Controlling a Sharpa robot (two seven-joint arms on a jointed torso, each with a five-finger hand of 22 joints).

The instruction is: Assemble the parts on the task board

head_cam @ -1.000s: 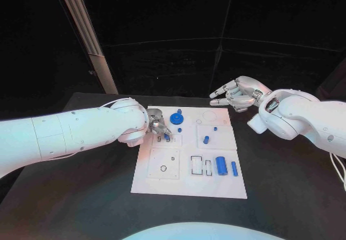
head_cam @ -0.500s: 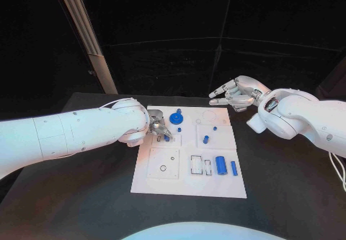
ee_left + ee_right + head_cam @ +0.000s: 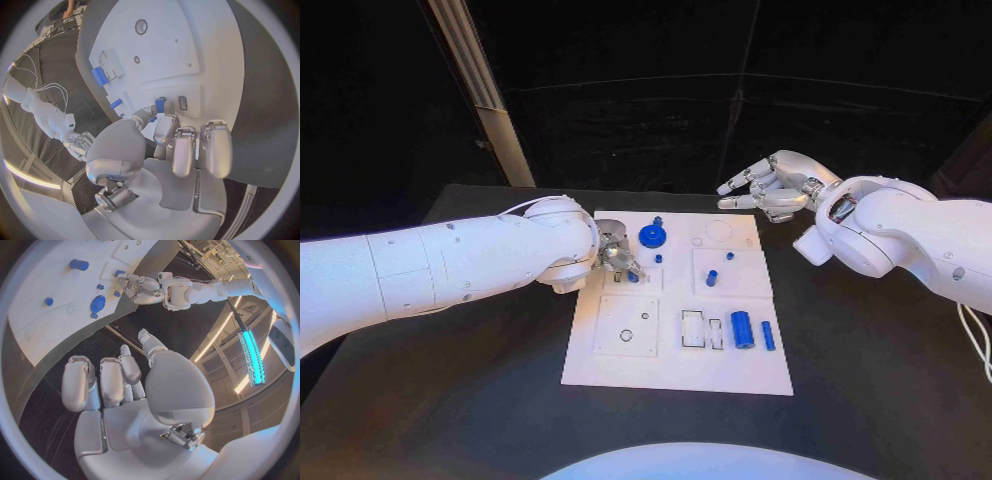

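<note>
The white task board point(image 3: 675, 350) lies in the middle of the black table. My left hand point(image 3: 615, 258) is over the board's far left part and pinches a small blue peg point(image 3: 632, 275) between thumb and finger; the left wrist view shows this peg point(image 3: 160, 104) at the fingertips, close above the board point(image 3: 206, 45). A round blue disc part point(image 3: 653, 237) sits just beyond the hand. Two short blue pegs point(image 3: 711, 279) stand in the square to the right. My right hand point(image 3: 773, 188) hovers past the board's far right corner, fingers apart, holding nothing.
A thick blue cylinder point(image 3: 743, 329) and a thin blue rod point(image 3: 767, 335) lie side by side on the board's near right part. A grey post point(image 3: 480, 95) rises behind the table at the far left. Bare black table surrounds the board.
My left hand has shifted very slightly with the peg over the same spot on the board. The right hand has stayed where it was.
</note>
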